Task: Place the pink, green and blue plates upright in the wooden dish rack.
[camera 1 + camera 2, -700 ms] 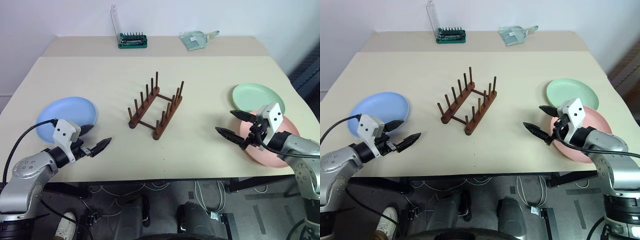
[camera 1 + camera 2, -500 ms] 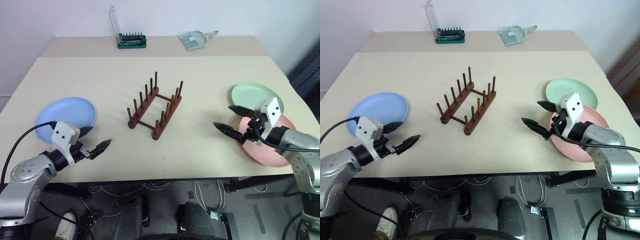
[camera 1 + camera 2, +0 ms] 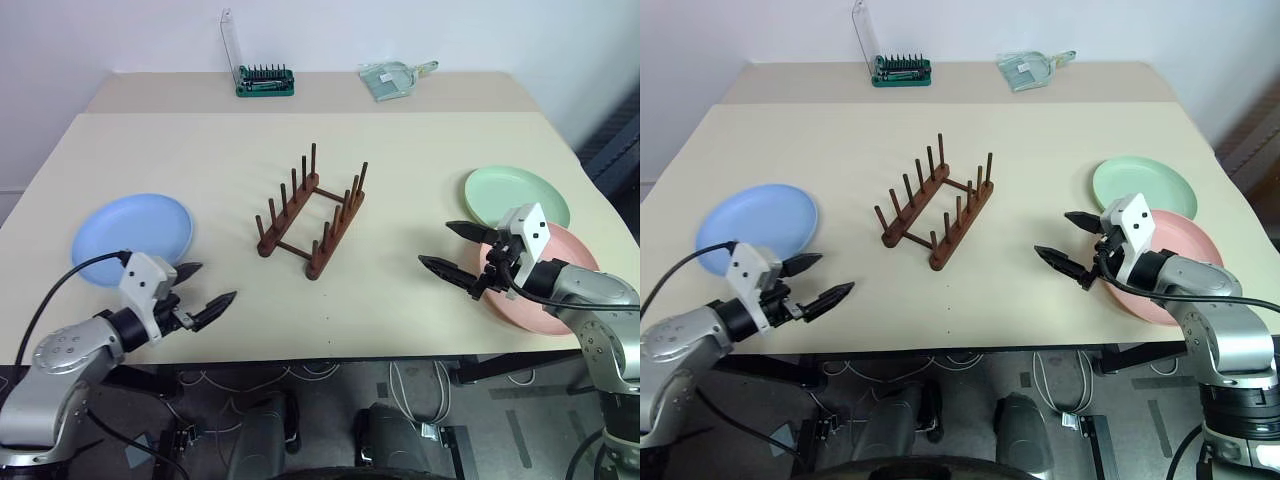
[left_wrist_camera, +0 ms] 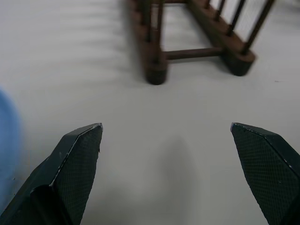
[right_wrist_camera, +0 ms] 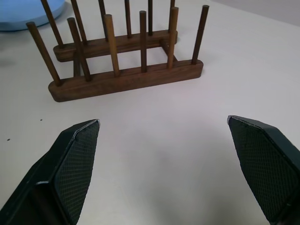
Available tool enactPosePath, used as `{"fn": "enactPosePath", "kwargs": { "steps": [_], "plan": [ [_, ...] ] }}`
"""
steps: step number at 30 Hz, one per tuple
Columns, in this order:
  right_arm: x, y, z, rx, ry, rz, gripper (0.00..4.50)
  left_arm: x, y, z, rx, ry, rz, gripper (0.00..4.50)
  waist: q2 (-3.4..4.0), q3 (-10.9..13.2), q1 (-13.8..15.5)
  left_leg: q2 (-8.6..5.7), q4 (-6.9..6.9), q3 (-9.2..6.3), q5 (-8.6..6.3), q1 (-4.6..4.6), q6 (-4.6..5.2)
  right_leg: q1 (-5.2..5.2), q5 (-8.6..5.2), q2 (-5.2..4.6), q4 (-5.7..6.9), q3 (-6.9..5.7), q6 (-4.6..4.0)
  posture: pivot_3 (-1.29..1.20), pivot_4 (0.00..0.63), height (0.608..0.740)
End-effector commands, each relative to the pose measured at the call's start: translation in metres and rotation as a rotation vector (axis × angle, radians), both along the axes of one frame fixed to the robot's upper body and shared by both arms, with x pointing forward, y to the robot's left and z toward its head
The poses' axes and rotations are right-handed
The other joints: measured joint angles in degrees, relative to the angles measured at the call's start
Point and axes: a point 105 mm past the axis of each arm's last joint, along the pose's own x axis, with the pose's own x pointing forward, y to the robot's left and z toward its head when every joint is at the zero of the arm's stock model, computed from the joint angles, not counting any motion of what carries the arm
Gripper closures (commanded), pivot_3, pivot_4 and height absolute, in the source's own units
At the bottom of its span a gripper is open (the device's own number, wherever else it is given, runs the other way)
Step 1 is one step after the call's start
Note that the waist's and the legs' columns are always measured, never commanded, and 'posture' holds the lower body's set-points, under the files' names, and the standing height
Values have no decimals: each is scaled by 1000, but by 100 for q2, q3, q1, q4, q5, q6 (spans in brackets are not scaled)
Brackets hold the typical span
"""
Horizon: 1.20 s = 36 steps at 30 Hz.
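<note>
The wooden dish rack (image 3: 311, 216) (image 4: 197, 42) stands empty in the middle of the table, dark brown with two rows of pegs; it also shows ahead of both wrists (image 5: 124, 54). The blue plate (image 3: 132, 237) lies flat at the left. At the right the green plate (image 3: 515, 194) lies flat, and the pink plate (image 3: 562, 296) lies just in front of it, partly under my right arm. My left gripper (image 3: 202, 292) hovers open near the front edge, right of the blue plate. My right gripper (image 3: 453, 250) is open, empty, left of the pink plate.
A green tray of screwdriver bits (image 3: 264, 81) with a clear lid and a pale dustpan (image 3: 392, 78) sit at the far edge of the table (image 3: 200, 150). Cables hang under the table's front edge.
My left gripper has shifted a little to the right along the front edge. My right gripper has moved slightly left, away from the pink plate. Both stay open and empty.
</note>
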Motion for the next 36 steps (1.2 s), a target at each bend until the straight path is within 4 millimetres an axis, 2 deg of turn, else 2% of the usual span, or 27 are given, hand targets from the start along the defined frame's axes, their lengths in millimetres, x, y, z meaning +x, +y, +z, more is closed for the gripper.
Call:
{"fn": "enactPosePath", "kwargs": {
  "steps": [1,10,12,16,20,24,28,31,36],
  "plan": [
    [-1,13,11,9,-56,32,48,1,-17,6,-5,-22,-59,0,0,0,1,0,0,0,0,0,1,0,0,0,0,0,0,0,150,736],
    [-11,31,5,46,-56,48,48,20,-67,-18,-10,16,-178,0,0,0,15,-3,2,0,8,-1,12,11,1,3,1,-2,2,0,150,736],
    [-17,29,6,58,-58,41,48,29,-83,-24,1,25,-200,0,1,0,37,-3,2,0,9,-1,12,15,0,3,2,-3,2,0,150,736],
    [-22,28,1,62,-46,9,48,46,-96,-38,51,43,-205,0,1,0,38,-6,4,0,8,-2,14,26,1,3,1,-4,3,0,150,736],
    [-27,26,-1,63,-41,7,48,53,-117,-44,52,54,-218,0,4,-2,40,-5,6,0,9,1,15,32,1,3,3,-4,3,0,150,736],
    [-26,27,-2,69,-42,1,48,59,-127,-49,39,83,-157,0,5,-4,51,-5,7,-2,9,3,15,35,1,2,3,-4,3,0,150,736],
    [-24,31,-5,75,-40,8,48,68,-123,-53,32,107,-36,0,7,-7,128,-5,11,-3,8,8,18,44,2,1,2,-4,4,0,150,736],
    [-22,33,-5,79,-42,18,0,73,-117,-55,36,108,32,900,7,-8,136,-6,12,-3,7,10,20,47,2,0,2,-4,5,0,150,736],
    [-18,37,-4,80,-48,41,0,77,-108,-54,45,86,89,3356,8,-9,119,-4,11,-3,7,11,20,47,2,2,2,-4,5,0,150,736]
  ]
}}
